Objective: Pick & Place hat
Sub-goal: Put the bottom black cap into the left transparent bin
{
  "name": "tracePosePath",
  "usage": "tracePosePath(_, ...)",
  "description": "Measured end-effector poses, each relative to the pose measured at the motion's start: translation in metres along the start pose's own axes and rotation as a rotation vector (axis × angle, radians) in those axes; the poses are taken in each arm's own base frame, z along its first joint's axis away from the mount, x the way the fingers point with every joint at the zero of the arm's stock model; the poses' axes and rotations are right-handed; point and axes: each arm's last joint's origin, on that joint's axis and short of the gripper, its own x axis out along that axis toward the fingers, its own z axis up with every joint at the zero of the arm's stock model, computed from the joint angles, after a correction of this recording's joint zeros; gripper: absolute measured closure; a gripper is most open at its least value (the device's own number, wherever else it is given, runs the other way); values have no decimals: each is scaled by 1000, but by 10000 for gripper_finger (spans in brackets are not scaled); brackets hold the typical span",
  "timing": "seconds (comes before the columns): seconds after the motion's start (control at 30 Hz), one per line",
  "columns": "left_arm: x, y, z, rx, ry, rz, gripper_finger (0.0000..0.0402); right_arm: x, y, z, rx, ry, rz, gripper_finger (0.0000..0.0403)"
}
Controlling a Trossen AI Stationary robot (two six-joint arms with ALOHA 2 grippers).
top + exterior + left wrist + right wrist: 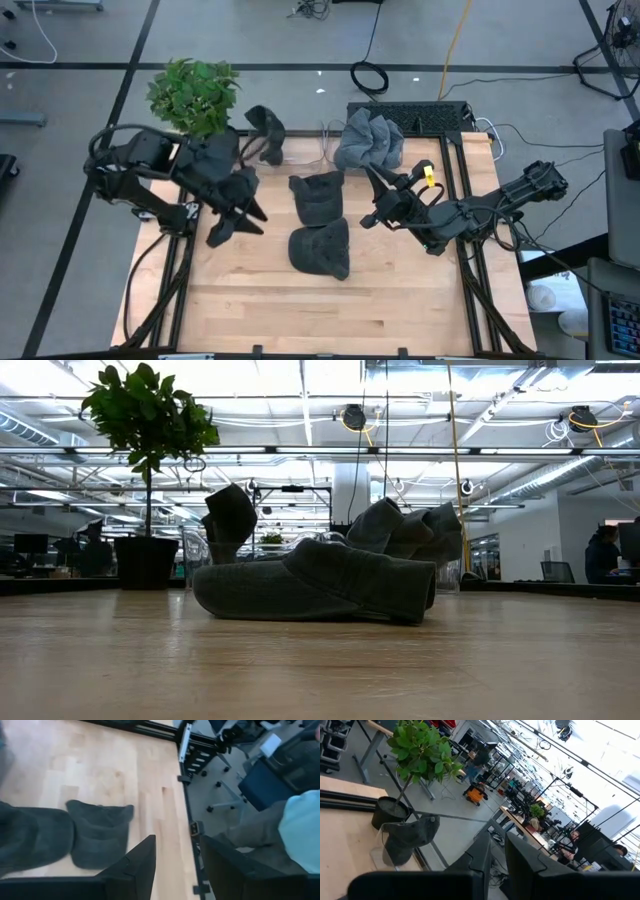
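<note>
Two dark grey hats lie flat mid-table: the far hat (318,196) and the near hat (321,250), soft and crumpled. The left gripper (240,222) hovers just left of them, fingers (142,865) parted and empty, likely lining up a grasp. The right gripper (372,188) waits right of the far hat, fingers nearly shut, empty.

The left arm reaches in from nine o'clock, its wrist bent toward four o'clock, and the left gripper (240,218) has its fingers (141,865) parted with nothing between them. The right arm stretches in from three o'clock; the right gripper (372,181) points toward eleven o'clock, fingers almost together, empty.
</note>
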Motion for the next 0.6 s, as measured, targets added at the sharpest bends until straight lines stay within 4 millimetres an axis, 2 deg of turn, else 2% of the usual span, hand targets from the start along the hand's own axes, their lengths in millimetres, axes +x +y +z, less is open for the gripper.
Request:
tracePosePath(0.23, 4, -18, -9, -84, 34, -9, 241, 0, 0, 0, 1, 0, 0, 360)
tracePosePath(0.6, 3, -12, -7, -587, 11, 36, 240, 0, 0, 0, 3, 0, 0, 360)
